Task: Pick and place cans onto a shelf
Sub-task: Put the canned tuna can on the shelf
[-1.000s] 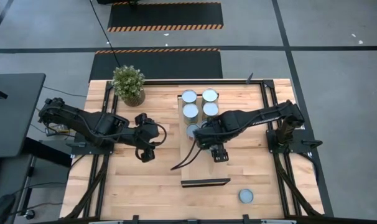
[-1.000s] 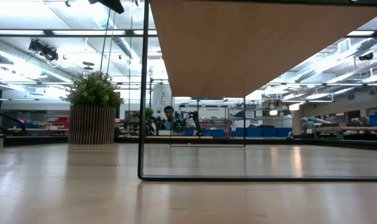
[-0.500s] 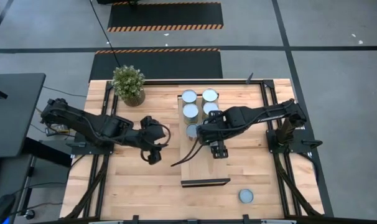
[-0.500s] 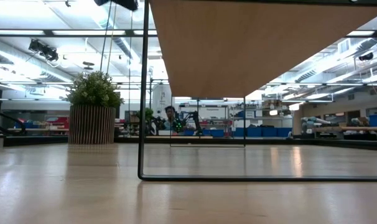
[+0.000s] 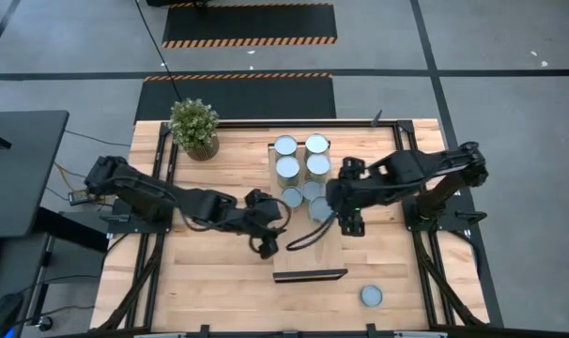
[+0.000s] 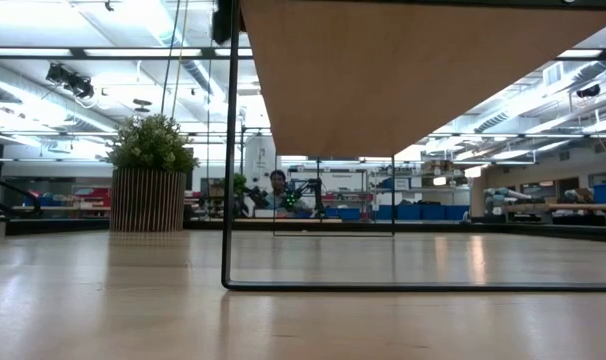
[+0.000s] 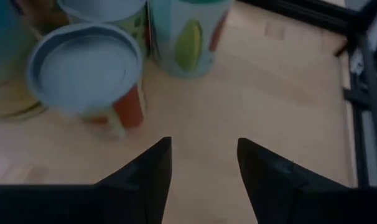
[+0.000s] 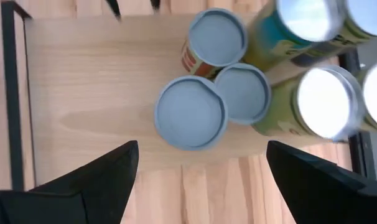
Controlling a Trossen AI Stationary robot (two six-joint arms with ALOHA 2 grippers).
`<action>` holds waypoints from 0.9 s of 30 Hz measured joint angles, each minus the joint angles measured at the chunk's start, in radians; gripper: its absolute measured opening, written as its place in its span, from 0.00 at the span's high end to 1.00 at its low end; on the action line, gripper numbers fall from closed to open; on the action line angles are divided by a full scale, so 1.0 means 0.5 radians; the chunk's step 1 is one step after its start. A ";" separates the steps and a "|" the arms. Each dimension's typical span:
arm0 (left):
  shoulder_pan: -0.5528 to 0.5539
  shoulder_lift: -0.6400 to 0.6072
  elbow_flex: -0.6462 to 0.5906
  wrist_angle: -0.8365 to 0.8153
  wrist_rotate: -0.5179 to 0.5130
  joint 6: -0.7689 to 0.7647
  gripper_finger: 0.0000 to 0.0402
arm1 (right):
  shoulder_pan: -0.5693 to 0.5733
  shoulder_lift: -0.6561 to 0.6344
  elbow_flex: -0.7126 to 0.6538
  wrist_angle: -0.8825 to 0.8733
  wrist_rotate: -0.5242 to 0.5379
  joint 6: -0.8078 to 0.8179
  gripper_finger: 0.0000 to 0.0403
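The shelf (image 5: 313, 258) is a pale board on a black frame in the middle of the table. Several cans stand on its far half: four in a block (image 5: 301, 155) and three closer (image 5: 311, 197). One more can (image 5: 371, 296) stands on the table near the front right. My left gripper (image 5: 270, 244) is open at the shelf's left edge, above the board (image 7: 204, 155), facing a red-labelled can (image 7: 83, 68). My right gripper (image 5: 352, 223) is wide open at the shelf's right edge (image 8: 201, 171), above the three closer cans (image 8: 190, 114).
A potted green plant (image 5: 193, 127) stands at the far left of the table. In the low view the shelf's underside (image 6: 403, 70) and black frame leg (image 6: 226, 150) fill the middle. A black cable (image 5: 303, 237) trails over the shelf between the grippers.
My left gripper has gone toward the table's right edge and now stands at the shelf's left edge. My right gripper has risen higher over the shelf's right side, and two more cans now show where its arm was.
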 joint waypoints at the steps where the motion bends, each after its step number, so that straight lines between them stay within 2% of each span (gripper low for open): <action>1: 0.013 0.030 0.000 0.051 0.000 0.001 0.53 | 0.029 -0.022 -0.007 0.000 0.023 0.055 0.10; 9: 0.070 0.180 -0.001 0.282 -0.011 -0.037 0.53 | 0.360 -0.075 -0.137 -0.105 0.149 0.517 0.10; 16: 0.073 0.180 -0.001 0.195 -0.312 -0.019 0.53 | 0.638 -0.074 -0.236 -0.098 0.153 0.854 0.10; 27: 0.077 0.179 -0.001 0.175 -0.274 -0.046 0.53 | 0.931 -0.074 -0.257 -0.101 0.168 1.286 0.10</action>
